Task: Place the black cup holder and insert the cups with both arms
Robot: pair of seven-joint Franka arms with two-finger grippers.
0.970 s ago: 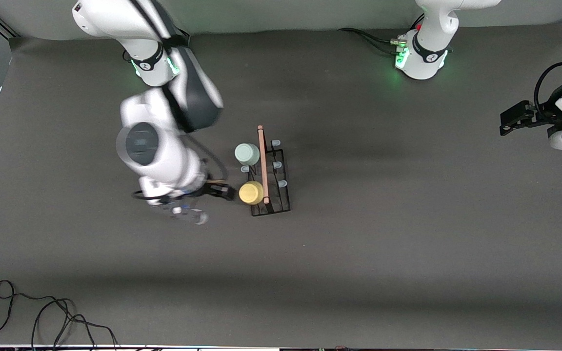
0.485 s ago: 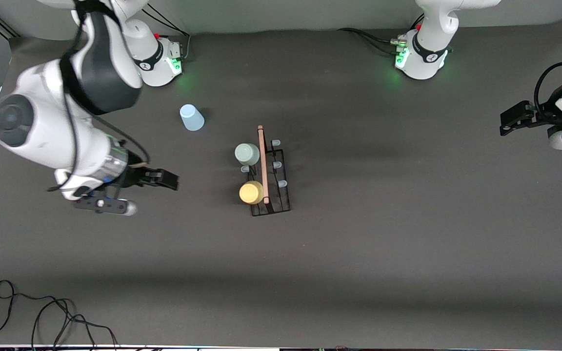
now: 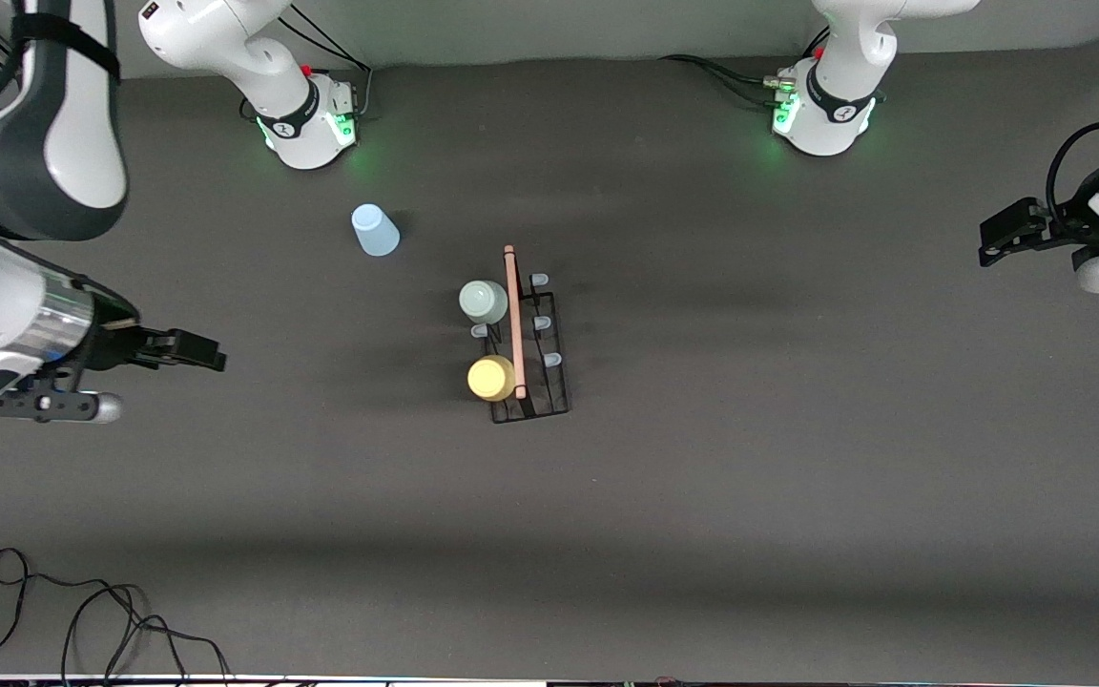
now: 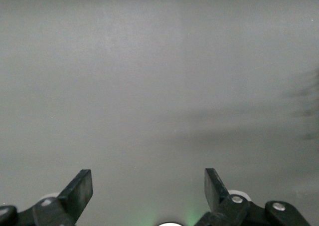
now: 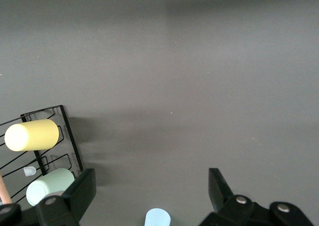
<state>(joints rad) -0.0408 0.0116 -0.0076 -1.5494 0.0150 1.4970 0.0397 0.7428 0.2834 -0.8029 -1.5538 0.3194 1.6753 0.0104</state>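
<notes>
The right gripper [image 3: 211,363] hung empty with its fingers spread wide over bare mat at the right arm's end of the table, about nine o'clock from the black cup holder [image 3: 530,336]. The left gripper [image 3: 993,240] waited at the left arm's end, about three o'clock from the rack, fingers also wide apart and holding nothing.

The holder stood mid-table with its wooden rod [image 3: 514,320] on top. The pale green cup [image 3: 483,301] and the yellow cup [image 3: 491,377] sat on prongs on the side toward the right arm. The light blue cup [image 3: 375,230] was still loose on the mat, at roughly ten o'clock from the rack and well apart from it, probably rim down, though that was hard to confirm.

In my judgement the main risk lay in the blue cup: light and tapered, it could slip or tip under an off-centre pinch. Threading it onto a free prong [image 3: 479,330] between the two seated cups could also knock a neighbour loose or shift the thin wire rack.

The right wrist view showed the cups lying sideways on their prongs, which the overhead view flattened; the left wrist view showed only blank grey surface.
</notes>
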